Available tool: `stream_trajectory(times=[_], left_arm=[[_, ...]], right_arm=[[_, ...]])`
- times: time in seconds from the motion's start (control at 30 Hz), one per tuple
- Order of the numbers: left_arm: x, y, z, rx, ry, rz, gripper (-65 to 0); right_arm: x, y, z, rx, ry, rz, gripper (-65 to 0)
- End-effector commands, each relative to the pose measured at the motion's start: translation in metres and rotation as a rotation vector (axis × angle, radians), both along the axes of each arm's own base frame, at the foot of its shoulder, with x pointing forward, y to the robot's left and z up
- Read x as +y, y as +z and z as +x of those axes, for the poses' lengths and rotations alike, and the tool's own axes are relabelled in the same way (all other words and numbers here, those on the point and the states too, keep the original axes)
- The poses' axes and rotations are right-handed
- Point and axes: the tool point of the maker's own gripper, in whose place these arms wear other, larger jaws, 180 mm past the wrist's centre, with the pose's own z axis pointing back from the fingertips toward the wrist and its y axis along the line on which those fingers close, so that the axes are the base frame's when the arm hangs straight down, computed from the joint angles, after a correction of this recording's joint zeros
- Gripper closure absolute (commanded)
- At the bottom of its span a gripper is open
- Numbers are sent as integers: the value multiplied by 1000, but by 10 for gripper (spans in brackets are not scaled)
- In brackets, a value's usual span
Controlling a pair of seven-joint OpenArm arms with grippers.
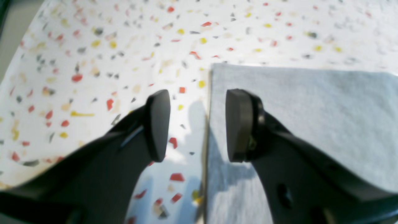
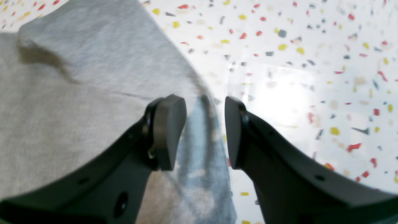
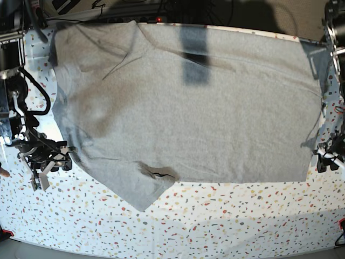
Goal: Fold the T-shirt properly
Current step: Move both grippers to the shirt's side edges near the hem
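Now both grippers are part open, holding nothing: the left gripper (image 1: 196, 124) straddles a straight edge of the T-shirt (image 3: 194, 108), one pad over cloth, one over the speckled table (image 3: 226, 221). The right gripper (image 2: 205, 132) brackets a rounded edge likewise. One shirt, spread flat, plain side up, between the two arms.

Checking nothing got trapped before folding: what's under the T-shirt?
Only the speckled table shows around the T-shirt. The cloth lies mostly flat with a few wrinkles; whatever it covers cannot be seen.
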Motion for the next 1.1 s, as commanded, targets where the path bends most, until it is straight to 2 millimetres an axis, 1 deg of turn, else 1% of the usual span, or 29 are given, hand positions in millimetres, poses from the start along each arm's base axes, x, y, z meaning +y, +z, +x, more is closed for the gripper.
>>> stream_trajectory(times=[0.0, 0.07, 0.13, 0.3, 0.43, 0.53, 0.6, 0.67, 0.73, 0.87, 0.97, 1.07], left_arm=[[13, 22, 14, -53, 20, -6, -279], [13, 16, 22, -28, 22, -63, -279], [13, 12, 29, 3, 23, -76, -279], [11, 5, 41, 36, 40, -108, -279], [-6, -5, 46, 61, 0, -89, -279], [-23, -20, 44, 89, -63, -31, -279], [-26, -25, 43, 89, -68, -9, -279], [-23, -27, 43, 93, -44, 15, -271], [-17, -27, 43, 95, -21, 30, -250], [-1, -25, 42, 70, 46, 77, -249], [-3, -29, 39, 70, 43, 76, -249], [-12, -42, 31, 96, 22, 61, -249]], right_arm=[[-7, 18, 15, -45, 2, -12, -253], [-10, 8, 25, 1, 7, -35, -253], [-14, 2, 37, 41, 8, -66, -253], [-25, 5, 69, 109, -16, -80, -253], [-19, 5, 84, 167, 19, -37, -253], [-13, 2, 87, 214, 37, -32, -253], [-11, -2, 86, 247, 59, -68, -253], [-11, -3, 85, 264, 72, -103, -253], [-13, -3, 84, 269, 72, -117, -253], [-18, -6, 79, 297, 65, -125, -253], [-21, -6, 77, 307, 60, -129, -253], [-22, -5, 78, 307, 59, -131, -253]])
